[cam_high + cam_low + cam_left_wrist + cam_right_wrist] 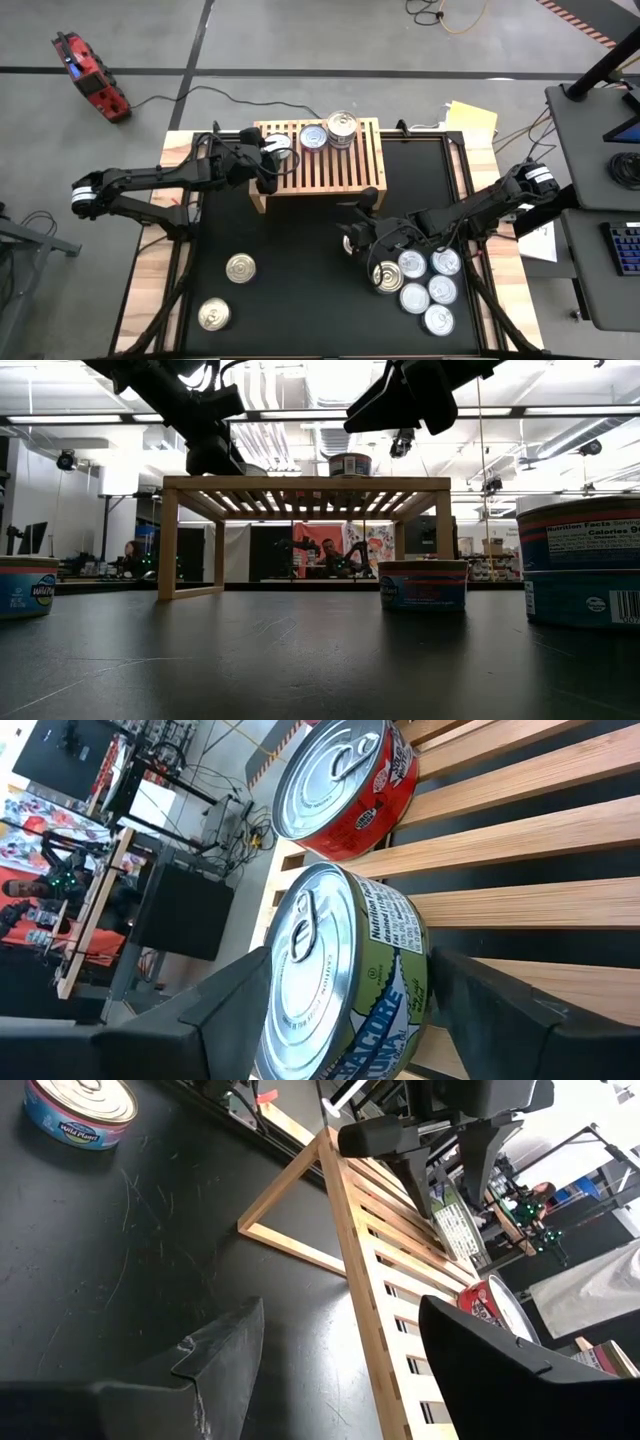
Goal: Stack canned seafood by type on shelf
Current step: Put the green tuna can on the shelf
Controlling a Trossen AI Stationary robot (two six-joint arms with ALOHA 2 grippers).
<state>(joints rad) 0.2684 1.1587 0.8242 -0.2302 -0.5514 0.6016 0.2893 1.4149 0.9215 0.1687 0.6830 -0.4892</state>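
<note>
On the shelf (318, 155), left fingers (225, 1010) straddle a green-labelled can (340, 980); right fingers (215, 1355) open, empty.

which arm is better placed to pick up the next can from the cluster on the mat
Right. The right gripper hangs open and empty beside the cluster of cans, while the left gripper is at the shelf, fingers around a green-labelled can.

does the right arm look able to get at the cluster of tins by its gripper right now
Probably yes. The right gripper is open and empty, hovering just beside the cluster of tins on the mat, with nothing between them. The left gripper is far off at the shelf, straddling a green-labelled tin.
</note>
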